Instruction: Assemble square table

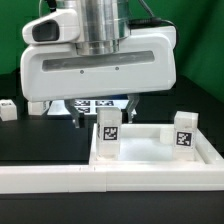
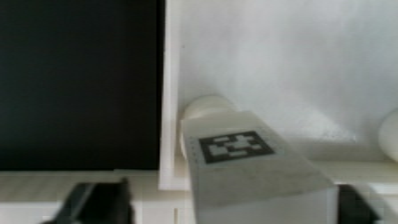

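Note:
The white square table top (image 1: 150,150) lies tray-like on the black table. Two white tagged legs stand upright in it, one at a near corner (image 1: 107,136) and one at the exterior view's right (image 1: 185,130). A third leg (image 1: 8,110) sits on the table at the far left. My gripper (image 1: 104,116) hangs over the near-corner leg. In the wrist view my gripper (image 2: 231,206) straddles this leg (image 2: 240,150). One finger (image 2: 361,205) is against the leg's side. The other finger (image 2: 100,205) stands outside the top's rim (image 2: 173,110), a gap away from the leg.
The long white L-shaped wall (image 1: 100,182) runs along the front, close against the table top. The marker board (image 1: 92,104) lies behind the gripper. Black table surface (image 2: 80,80) stretches beside the top's rim. The other standing leg (image 2: 386,135) shows at the edge of the wrist view.

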`<state>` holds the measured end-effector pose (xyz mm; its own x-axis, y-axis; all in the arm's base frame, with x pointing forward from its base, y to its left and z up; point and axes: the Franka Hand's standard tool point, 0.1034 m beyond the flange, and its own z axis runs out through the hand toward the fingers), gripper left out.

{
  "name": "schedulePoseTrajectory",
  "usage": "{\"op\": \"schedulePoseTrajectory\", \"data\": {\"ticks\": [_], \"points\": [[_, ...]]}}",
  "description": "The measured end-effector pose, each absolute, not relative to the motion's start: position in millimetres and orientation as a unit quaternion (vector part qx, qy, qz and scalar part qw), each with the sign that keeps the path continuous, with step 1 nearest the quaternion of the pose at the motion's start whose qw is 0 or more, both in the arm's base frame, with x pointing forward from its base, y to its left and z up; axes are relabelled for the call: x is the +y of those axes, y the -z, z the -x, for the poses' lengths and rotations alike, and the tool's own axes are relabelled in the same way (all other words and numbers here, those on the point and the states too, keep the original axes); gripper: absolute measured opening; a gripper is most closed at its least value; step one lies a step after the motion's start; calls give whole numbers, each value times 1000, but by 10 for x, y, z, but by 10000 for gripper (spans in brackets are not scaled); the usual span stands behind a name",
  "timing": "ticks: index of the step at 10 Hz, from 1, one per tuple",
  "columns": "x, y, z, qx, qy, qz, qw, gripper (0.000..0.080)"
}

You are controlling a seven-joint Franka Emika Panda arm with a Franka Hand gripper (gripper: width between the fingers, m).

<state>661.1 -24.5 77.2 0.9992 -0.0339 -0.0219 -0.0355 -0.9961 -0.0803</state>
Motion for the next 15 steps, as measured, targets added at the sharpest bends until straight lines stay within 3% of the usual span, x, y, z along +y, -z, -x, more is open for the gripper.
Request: {"op": "schedulePoseTrajectory", "data": {"ticks": [1, 2, 7, 10, 15], "points": [[-239, -771, -6611, 57, -12, 997, 41, 371], [-237, -769, -6610, 81, -13, 996, 40, 287], [-174, -756, -6685, 318, -9, 947, 38, 287], [-117, -746, -6696, 541, -17, 839, 55, 288], [-15, -743, -6713, 750, -25, 659, 57, 288]]}}
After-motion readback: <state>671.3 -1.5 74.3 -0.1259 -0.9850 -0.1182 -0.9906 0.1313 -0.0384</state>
